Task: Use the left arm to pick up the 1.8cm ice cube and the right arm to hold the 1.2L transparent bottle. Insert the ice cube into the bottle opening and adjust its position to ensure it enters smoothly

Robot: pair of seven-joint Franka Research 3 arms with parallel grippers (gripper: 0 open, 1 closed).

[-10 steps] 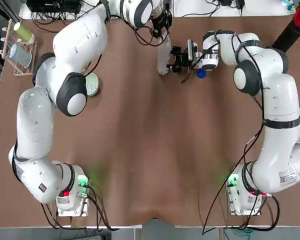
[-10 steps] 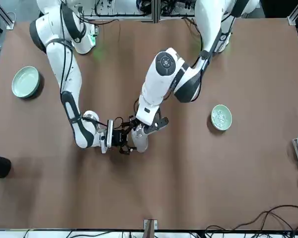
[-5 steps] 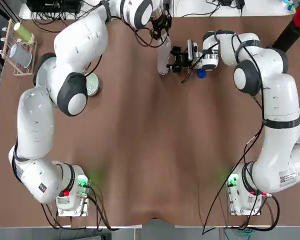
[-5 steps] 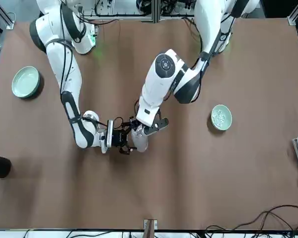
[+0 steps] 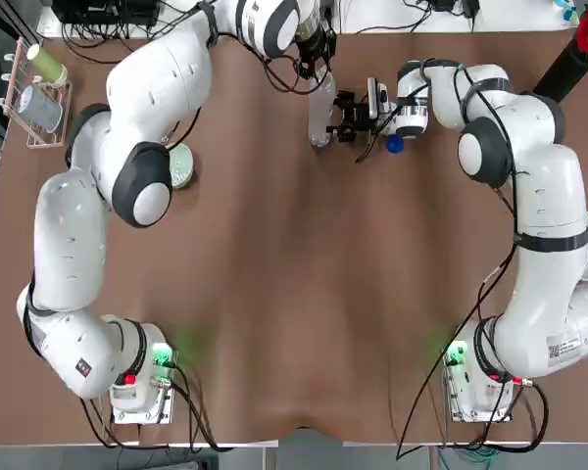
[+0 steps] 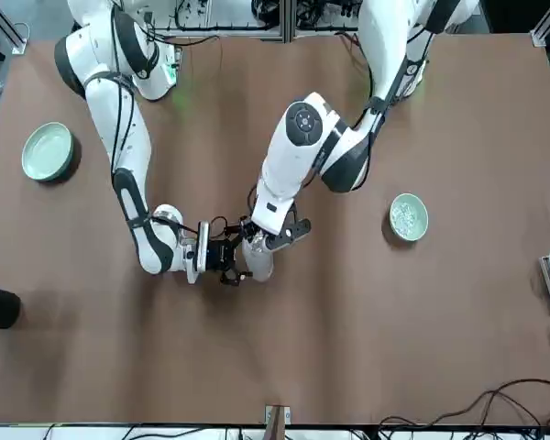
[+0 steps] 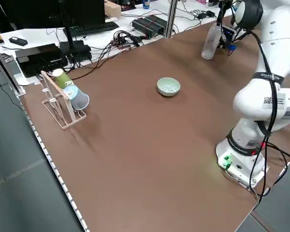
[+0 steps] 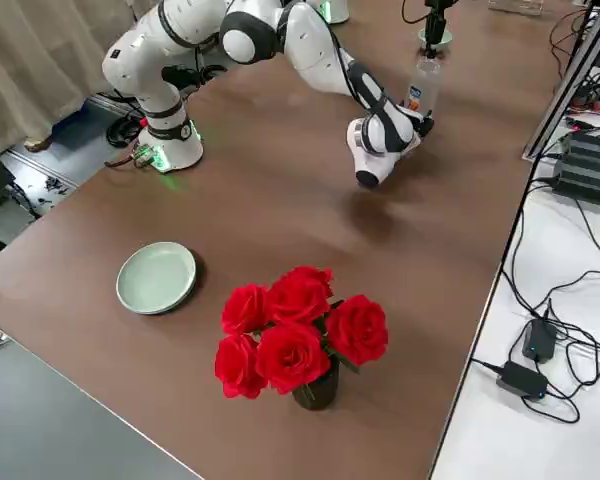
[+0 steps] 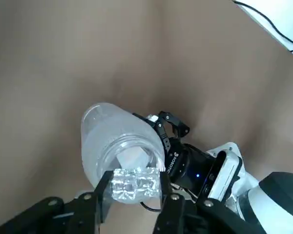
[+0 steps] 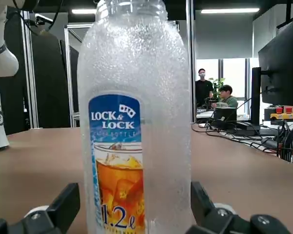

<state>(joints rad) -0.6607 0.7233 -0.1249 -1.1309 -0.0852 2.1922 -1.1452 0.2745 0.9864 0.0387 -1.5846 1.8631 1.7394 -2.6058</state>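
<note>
Left of centre, front view: my right tool (image 10: 136,202) is closed around the transparent bottle (image 6: 260,264); maintain light, steady grip. At centre: my left tool (image 9: 136,187) is narrow, gripping the ice cube (image 9: 136,181) over the bottle mouth. Centre the cube, lower slightly, then open gradually; a wide opening may strike the rim. Right of centre: the bowl (image 6: 409,218) stands well apart. Counter (image 6: 348,339) offers open room at lower centre.
</note>
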